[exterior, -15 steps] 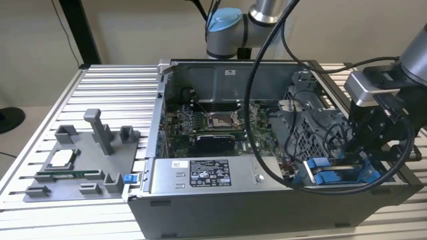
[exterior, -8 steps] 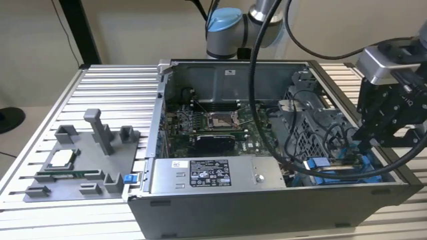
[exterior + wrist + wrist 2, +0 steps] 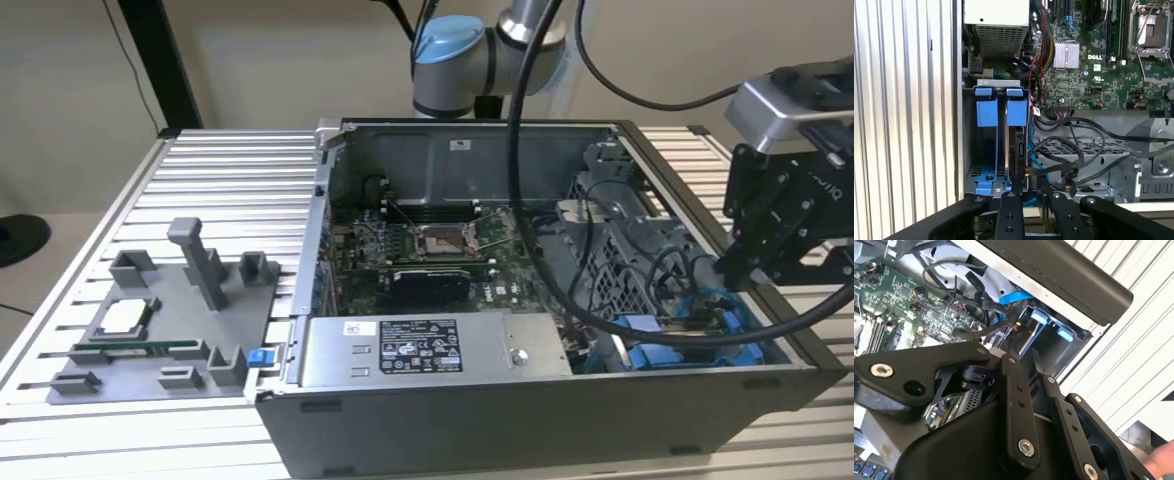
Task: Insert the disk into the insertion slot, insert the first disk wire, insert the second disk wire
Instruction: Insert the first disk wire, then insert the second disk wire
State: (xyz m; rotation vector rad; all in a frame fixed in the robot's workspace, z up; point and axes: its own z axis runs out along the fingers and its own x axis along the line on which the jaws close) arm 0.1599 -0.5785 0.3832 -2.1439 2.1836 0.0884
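Open desktop computer case (image 3: 534, 425) on a ribbed metal counter (image 3: 227, 170); the robot's gripper (image 3: 747, 272) reaches down into the drive cage at the exterior view's right. In the first wrist view the disk (image 3: 1018, 147) stands on edge inside the insertion slot (image 3: 999, 83), a blue tab at its far end; a second blue tab sits just beside it. The jaws are apart, clamped on nothing; the disk lies just beyond the two black fingers (image 3: 1009, 215), nearer one than the other. Black cables (image 3: 1074, 150) loop just beside the slot, close to the fingertips; whether any is plugged into the disk cannot be told.
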